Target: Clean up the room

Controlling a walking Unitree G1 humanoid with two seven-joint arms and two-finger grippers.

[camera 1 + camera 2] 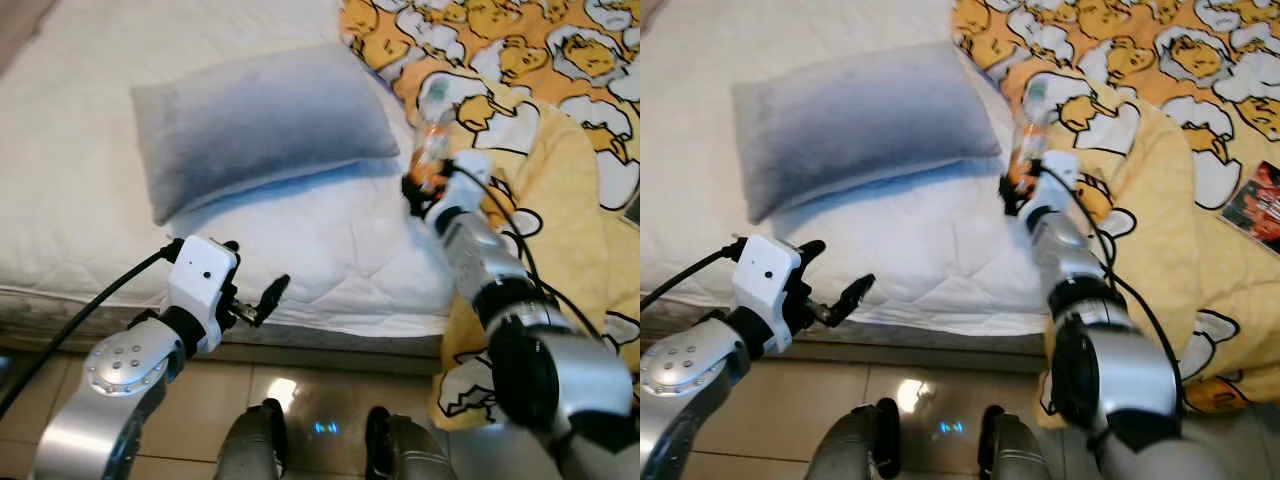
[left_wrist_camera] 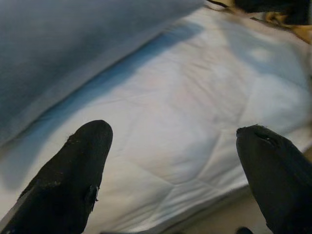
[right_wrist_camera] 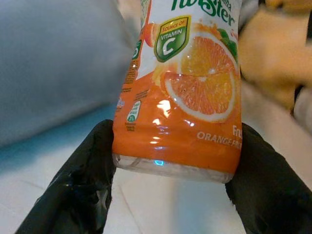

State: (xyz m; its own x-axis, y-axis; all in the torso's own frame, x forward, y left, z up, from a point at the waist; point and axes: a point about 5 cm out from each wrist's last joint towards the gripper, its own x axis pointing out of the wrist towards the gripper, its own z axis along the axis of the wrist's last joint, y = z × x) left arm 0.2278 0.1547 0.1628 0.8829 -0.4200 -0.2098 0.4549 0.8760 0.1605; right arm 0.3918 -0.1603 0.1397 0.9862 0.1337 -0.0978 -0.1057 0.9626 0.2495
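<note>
An orange-juice bottle (image 3: 180,87) with an orange label stands upright over the white bed, at the seam between the grey pillow (image 1: 260,125) and the yellow blanket (image 1: 540,60). My right gripper (image 1: 418,190) is shut on the bottle's (image 1: 432,130) lower part, one black finger on each side. The bottle's base does not touch the sheet. Low at the bed's front edge, my left gripper (image 1: 255,270) is open with nothing between its fingers (image 2: 83,156), and it faces the mattress (image 1: 330,240) below the pillow.
The yellow blanket with egg cartoons spills over the bed's right front corner toward the floor. A dark book or packet (image 1: 1258,205) lies on it at the far right. Glossy beige tiles (image 1: 300,385) run along the bed's front, by my legs.
</note>
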